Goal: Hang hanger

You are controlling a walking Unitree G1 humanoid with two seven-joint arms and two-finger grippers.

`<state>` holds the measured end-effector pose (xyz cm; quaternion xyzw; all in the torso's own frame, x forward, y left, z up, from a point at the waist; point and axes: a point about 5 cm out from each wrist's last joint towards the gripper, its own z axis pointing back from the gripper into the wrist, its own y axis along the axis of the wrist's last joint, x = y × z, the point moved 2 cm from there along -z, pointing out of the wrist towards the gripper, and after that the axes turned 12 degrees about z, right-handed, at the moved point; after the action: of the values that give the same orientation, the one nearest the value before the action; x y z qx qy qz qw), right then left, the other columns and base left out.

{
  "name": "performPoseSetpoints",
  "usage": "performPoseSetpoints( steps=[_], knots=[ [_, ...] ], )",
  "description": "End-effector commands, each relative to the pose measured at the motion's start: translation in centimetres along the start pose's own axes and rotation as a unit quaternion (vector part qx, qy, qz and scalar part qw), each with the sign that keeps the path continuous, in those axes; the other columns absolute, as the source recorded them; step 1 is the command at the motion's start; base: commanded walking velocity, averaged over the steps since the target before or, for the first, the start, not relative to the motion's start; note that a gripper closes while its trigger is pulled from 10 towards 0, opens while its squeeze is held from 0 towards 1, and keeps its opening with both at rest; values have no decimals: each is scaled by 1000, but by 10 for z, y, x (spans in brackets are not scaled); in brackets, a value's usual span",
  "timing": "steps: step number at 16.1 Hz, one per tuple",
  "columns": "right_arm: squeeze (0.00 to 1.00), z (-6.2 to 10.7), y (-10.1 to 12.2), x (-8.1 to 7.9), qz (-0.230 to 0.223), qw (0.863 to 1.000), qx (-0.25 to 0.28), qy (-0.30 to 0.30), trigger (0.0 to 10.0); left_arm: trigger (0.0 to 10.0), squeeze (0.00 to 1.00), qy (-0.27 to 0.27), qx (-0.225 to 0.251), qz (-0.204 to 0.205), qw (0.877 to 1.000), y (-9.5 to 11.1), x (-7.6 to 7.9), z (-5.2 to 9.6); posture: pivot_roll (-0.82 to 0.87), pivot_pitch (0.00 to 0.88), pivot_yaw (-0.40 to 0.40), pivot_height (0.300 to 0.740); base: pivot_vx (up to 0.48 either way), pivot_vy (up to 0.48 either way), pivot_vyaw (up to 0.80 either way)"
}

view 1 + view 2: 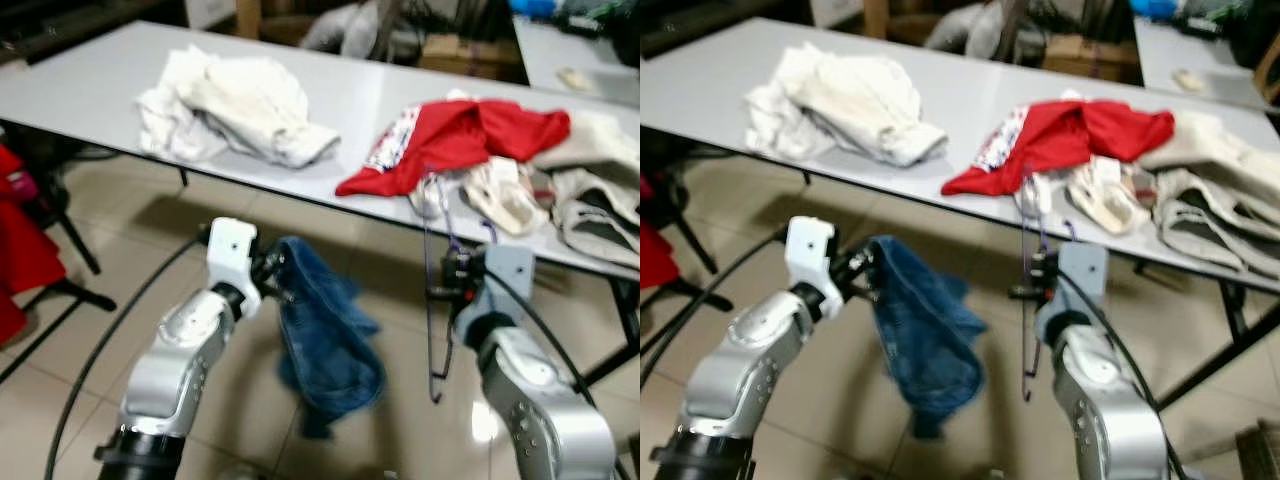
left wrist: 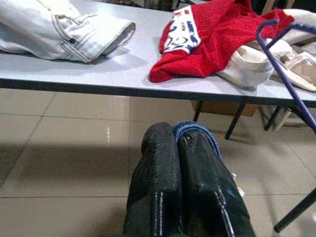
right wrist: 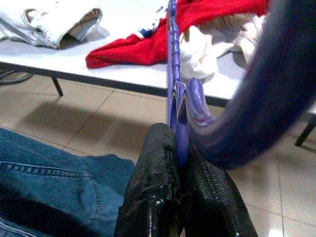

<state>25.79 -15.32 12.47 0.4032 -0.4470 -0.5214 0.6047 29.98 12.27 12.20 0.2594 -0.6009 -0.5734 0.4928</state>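
Purple wire hanger (image 1: 433, 300): pinched in the right claw (image 3: 180, 148), hanging off the worktop's (image 1: 90, 80) near edge, above the tiled floor (image 1: 90, 340).
Blue denim garment (image 1: 325, 335): clenched in the left claw (image 2: 177, 143), beside the hanger.
On the worktop: red garment (image 1: 450, 140), white jeans (image 1: 235, 105), pale clothes (image 1: 590, 190) toward its right end.

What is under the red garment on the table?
The red garment lies on the grey table, and its right side drapes over cream and white clothes. The purple hanger, shut in the right gripper, crosses its front edge. Anything beneath its middle is covered.
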Motion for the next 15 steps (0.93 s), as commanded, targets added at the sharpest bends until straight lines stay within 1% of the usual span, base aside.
performPoseSetpoints(
  steps=[1, 3, 6, 8, 9, 11, 12, 15],
  knots=[
    [0, 2, 4, 2, 2, 1000, 6, -4, 10000, 10000, 0, -19, 20, -4, 1000, 10, 6, -2, -24, 0, -27, 723, 0, 0, 0],
    [0, 2, 5, 1, 0, 1000, 8, -2, 10000, 10000, 0, -23, 21, -4, 1000, 11, 7, -2, -21, 0, -31, 723, 129, 0, 0],
    [0, 2, 6, -2, -2, 1000, 10, 5, 10000, 10000, 0, -24, 21, -6, 999, 11, 7, -2, -19, 0, -33, 723, 277, 0, -800],
    [0, 2, 4, -2, -3, 1000, 9, 6, 10000, 10000, 0, -24, 20, -8, 999, 10, 6, -2, -19, 0, -31, 723, 281, 0, 0],
    [0, 1, 2, -3, -1, 1000, 5, 7, 10000, 10000, 0, -10, 14, -14, 1000, 8, 4, -2, -19, 0, -29, 723, 0, 0, 0],
    [0, 2, 0, -1, -5, 1000, 3, 2, 10000, 10000, 0, -21, 15, -13, 1000, 8, 6, -2, -21, 0, -26, 723, 0, 0, -762],
    [0, 1, 1, -1, -6, 1000, 5, 3, 10000, 10000, 0, -24, 19, -5, 1000, 10, 7, -2, -23, 0, -23, 723, 0, 0, 0],
    [0, 1, 4, 0, -2, 1000, 13, 8, 10000, 10000, 0, -29, 21, -6, 999, 12, 9, -5, -25, 0, -22, 723, 0, 0, 0]
  ],
)
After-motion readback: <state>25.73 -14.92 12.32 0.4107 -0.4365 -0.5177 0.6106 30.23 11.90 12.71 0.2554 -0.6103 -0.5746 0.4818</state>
